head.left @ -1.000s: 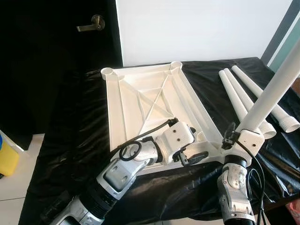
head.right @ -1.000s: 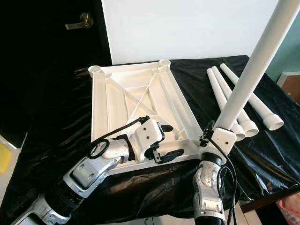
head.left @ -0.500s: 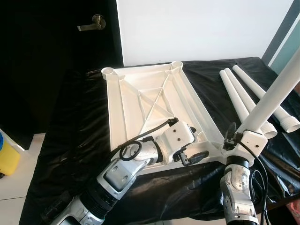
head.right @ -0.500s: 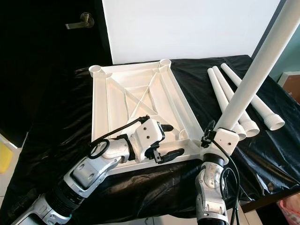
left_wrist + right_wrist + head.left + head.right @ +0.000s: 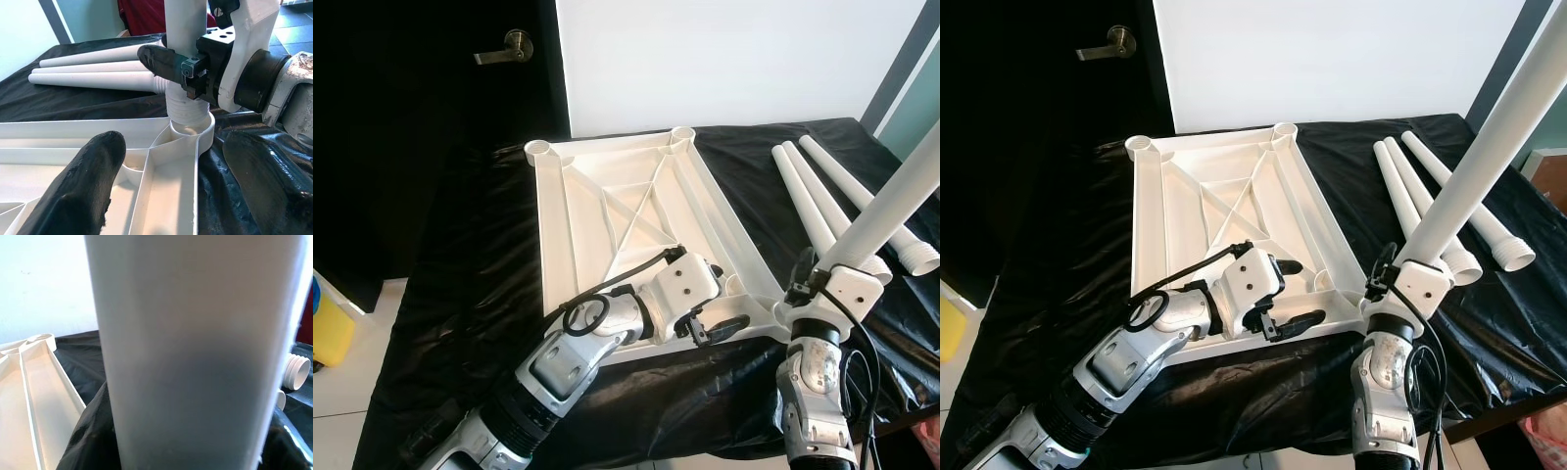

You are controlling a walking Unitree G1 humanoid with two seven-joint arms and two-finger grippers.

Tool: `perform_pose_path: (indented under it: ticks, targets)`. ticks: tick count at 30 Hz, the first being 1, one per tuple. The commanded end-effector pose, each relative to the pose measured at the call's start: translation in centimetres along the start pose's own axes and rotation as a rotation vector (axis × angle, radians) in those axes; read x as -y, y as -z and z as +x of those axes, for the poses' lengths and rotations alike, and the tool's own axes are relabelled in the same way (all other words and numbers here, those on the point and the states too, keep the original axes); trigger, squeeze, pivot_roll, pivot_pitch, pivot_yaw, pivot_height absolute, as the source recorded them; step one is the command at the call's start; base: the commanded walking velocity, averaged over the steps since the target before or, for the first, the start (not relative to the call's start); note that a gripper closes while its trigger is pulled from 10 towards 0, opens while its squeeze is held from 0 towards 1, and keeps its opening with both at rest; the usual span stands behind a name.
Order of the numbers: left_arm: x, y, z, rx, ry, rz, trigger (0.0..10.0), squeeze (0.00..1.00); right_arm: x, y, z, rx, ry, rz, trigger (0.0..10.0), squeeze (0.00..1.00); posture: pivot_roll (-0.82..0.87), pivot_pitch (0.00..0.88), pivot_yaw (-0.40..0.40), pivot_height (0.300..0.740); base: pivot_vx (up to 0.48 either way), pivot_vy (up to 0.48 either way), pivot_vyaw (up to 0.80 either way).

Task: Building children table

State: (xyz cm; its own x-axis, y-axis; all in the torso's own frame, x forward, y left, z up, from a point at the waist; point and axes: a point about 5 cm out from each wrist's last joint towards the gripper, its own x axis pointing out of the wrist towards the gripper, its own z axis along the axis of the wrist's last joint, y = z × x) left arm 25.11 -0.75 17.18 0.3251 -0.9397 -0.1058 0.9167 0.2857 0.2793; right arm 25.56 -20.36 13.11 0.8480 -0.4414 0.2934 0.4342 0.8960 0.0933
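Right tool [image 5: 168,61] clenched around a long white plastic tube leg [image 5: 1489,147], tilted, its ribbed end in the corner socket.
Left tool [image 5: 710,318], fingers spread, hovers above the upside-down white ribbed plastic tabletop [image 5: 607,191]. Three more white tube legs [image 5: 822,191] lie beyond on the black-covered surface [image 5: 460,284].

Silver arms w/ black cables, white wrist housings, black fingers [image 5: 83,186].
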Motion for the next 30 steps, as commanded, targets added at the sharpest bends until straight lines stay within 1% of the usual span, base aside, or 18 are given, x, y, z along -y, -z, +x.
perform_pose_path:
  ticks: [1,7,9,11,12,13,14,15,19,20,21,22,23,26,27,28,29,30]
  targets:
    - [0.0,0.0,-0.1,-0.005,0.037,0.011,10.0,0.00,0.0,0.1,0.1,-0.006,0.004,0.011,10.0,0.00,-0.02,0.018,-0.004,0.740,0.000,0.000,0.00]
    - [0.0,0.0,-0.1,-0.004,0.035,0.010,10.0,0.00,0.1,0.3,-0.1,-0.019,-0.003,0.002,10.0,0.00,-0.02,0.018,-0.004,0.740,0.000,0.000,0.00]
    - [-0.7,-0.4,-0.2,0.021,0.012,-0.014,10.0,0.00,-0.4,0.3,0.2,-0.014,-0.103,-0.039,10.0,0.00,-0.02,0.015,-0.009,0.740,0.000,0.000,0.00]
    - [-0.7,-0.4,-0.2,0.021,0.012,-0.014,10.0,0.00,-0.4,0.3,0.2,-0.014,-0.103,-0.039,10.0,0.00,-0.02,0.015,-0.009,0.740,0.000,0.000,0.00]
    - [-1.2,-0.9,-0.4,0.054,0.013,-0.060,10.0,1.00,-0.7,-0.2,0.7,0.009,-0.166,-0.067,10.0,0.00,-0.01,0.012,-0.012,0.740,0.000,0.000,0.00]
    - [-1.7,-1.7,-0.6,0.107,0.019,-0.100,10.0,1.00,-1.0,-0.8,1.2,0.024,-0.234,-0.085,10.0,0.00,-0.01,0.010,-0.015,0.740,0.000,0.000,0.00]
    - [-1.7,-1.7,-0.6,0.107,0.019,-0.100,10.0,1.00,-1.0,-0.8,1.2,0.024,-0.234,-0.085,10.0,0.00,-0.01,0.010,-0.015,0.740,0.000,0.000,0.00]
    - [-2.0,-2.4,-0.8,0.149,0.027,-0.122,10.0,1.00,-1.2,-1.2,1.7,0.031,-0.288,-0.102,10.0,0.00,-0.01,0.007,-0.019,0.740,0.000,0.000,0.00]
    - [-2.5,-3.6,-0.9,0.202,0.034,-0.116,10.0,1.00,-1.4,-2.0,2.7,0.037,-0.355,-0.122,10.0,0.00,-0.01,0.000,-0.026,0.740,0.000,0.000,0.00]
    - [-2.7,-4.0,-0.8,0.216,0.038,-0.115,10.0,0.49,-1.6,-2.3,3.0,0.038,-0.382,-0.130,10.0,0.00,-0.01,0.000,-0.027,0.740,0.000,0.000,0.00]
    - [-2.7,-4.0,-0.8,0.216,0.038,-0.115,10.0,0.49,-1.6,-2.3,3.0,0.038,-0.382,-0.130,10.0,0.00,-0.01,0.000,-0.027,0.740,0.000,0.000,0.00]
    - [-2.7,-4.6,-0.8,0.244,0.053,-0.124,10.0,0.00,-2.0,-2.7,3.3,0.036,-0.431,-0.123,10.0,0.00,-0.01,0.000,-0.030,0.740,0.000,0.000,0.00]
    - [-2.7,-4.6,-0.8,0.244,0.053,-0.124,10.0,0.00,-2.0,-2.7,3.3,0.036,-0.431,-0.123,10.0,0.00,-0.01,0.000,-0.030,0.740,0.000,0.000,0.00]
    - [-2.9,-6.0,-0.7,0.317,0.098,-0.144,10.0,0.00,-3.2,-3.2,3.6,0.011,-0.607,-0.115,10.0,0.00,-0.01,0.000,-0.036,0.740,0.000,0.000,0.00]
    - [-2.9,-6.0,-0.7,0.317,0.098,-0.144,10.0,0.00,-3.2,-3.2,3.6,0.011,-0.607,-0.115,10.0,0.00,-0.01,0.000,-0.036,0.740,0.000,0.000,0.00]
    - [-3.0,-6.4,-0.6,0.334,0.115,-0.146,10.0,0.00,-3.6,-3.3,3.5,0.006,-0.680,-0.133,10.0,0.00,-0.02,0.000,-0.038,0.740,0.000,0.000,0.00]
    - [-3.0,-6.4,-0.6,0.334,0.115,-0.146,10.0,0.00,-3.6,-3.3,3.5,0.006,-0.680,-0.133,10.0,0.00,-0.02,0.000,-0.038,0.740,0.000,0.000,0.00]
    - [-3.1,-6.9,-0.6,0.351,0.139,-0.142,10.0,0.00,-3.8,-3.3,3.4,0.002,-0.752,-0.151,10.0,0.00,-0.02,0.000,-0.038,0.740,0.000,0.000,0.00]
